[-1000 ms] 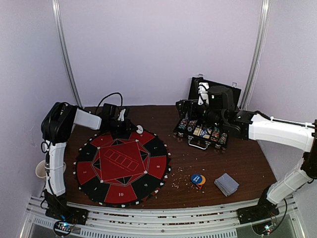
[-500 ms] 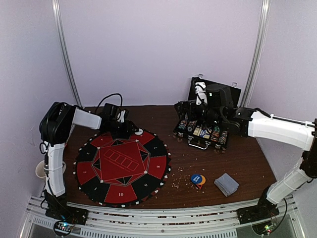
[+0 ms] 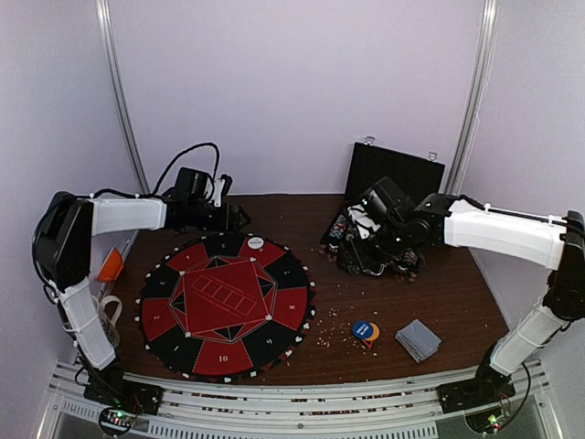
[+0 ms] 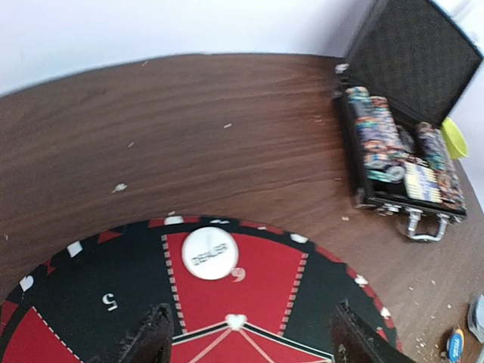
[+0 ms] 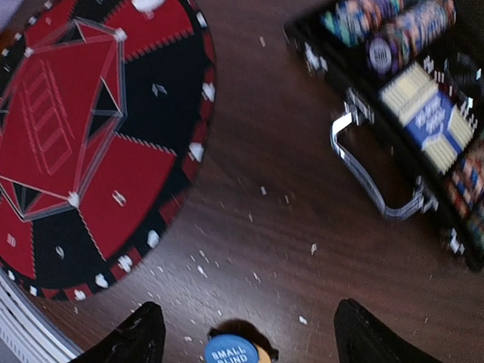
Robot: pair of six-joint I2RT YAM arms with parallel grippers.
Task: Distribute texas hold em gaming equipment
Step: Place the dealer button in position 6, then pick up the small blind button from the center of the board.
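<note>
A white round disc marked DEALER (image 4: pixel 209 253) (image 3: pixel 256 243) lies flat on a red segment at the far edge of the round red-and-black mat (image 3: pixel 224 306). My left gripper (image 4: pixel 249 348) (image 3: pixel 236 219) hovers behind it, open and empty. A blue disc marked SMALL BLIND (image 5: pixel 231 352) (image 3: pixel 365 328) rests on an orange disc on the bare wood, with a stack of grey-blue cards (image 3: pixel 418 339) to its right. Poker chips (image 4: pixel 378 136) fill the open black case (image 3: pixel 384 251). My right gripper (image 5: pixel 249 318) (image 3: pixel 355 240) hangs at the case's front left, open, holding nothing.
The case lid (image 3: pixel 395 172) stands upright at the back. A small yellow bowl (image 4: pixel 454 137) sits to the right of the case. Pale crumbs are scattered over the wooden table (image 3: pixel 448 293) near the blue disc. An orange object (image 3: pixel 110 266) sits off the table's left edge.
My left gripper opened, left the white dealer disc on the mat and drew back to the left. My right gripper swung from above the case toward its front left.
</note>
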